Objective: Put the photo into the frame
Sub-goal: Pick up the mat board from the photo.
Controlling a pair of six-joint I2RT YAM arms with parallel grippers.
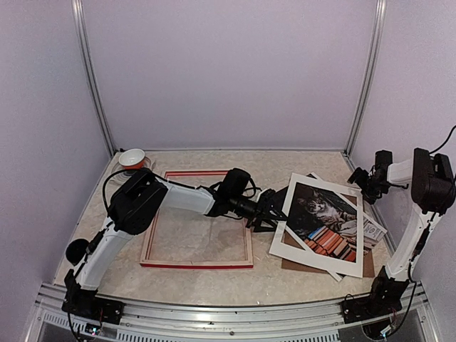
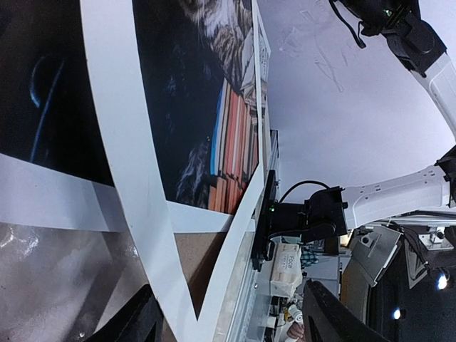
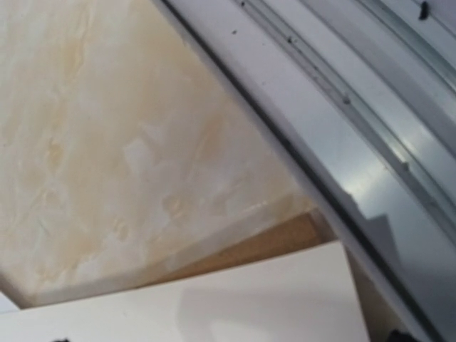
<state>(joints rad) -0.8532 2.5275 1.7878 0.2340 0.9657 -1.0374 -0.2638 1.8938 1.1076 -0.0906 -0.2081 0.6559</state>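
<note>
Photo [image 1: 324, 224] askew on brown board [image 1: 293, 262] beside frame [image 1: 196, 264], white mat's edge between spread left claw [image 1: 274, 214] for pinching; right claw [image 1: 363, 182] wide, empty.

Pale lilac walls [image 1: 228, 71], metal corner posts [image 1: 91, 71], beige marbled tabletop [image 1: 214, 279]

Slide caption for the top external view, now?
Open left gripper reaches over the red frame to the left edge of the cat photo's white mat; right gripper hovers raised at the right.
</note>
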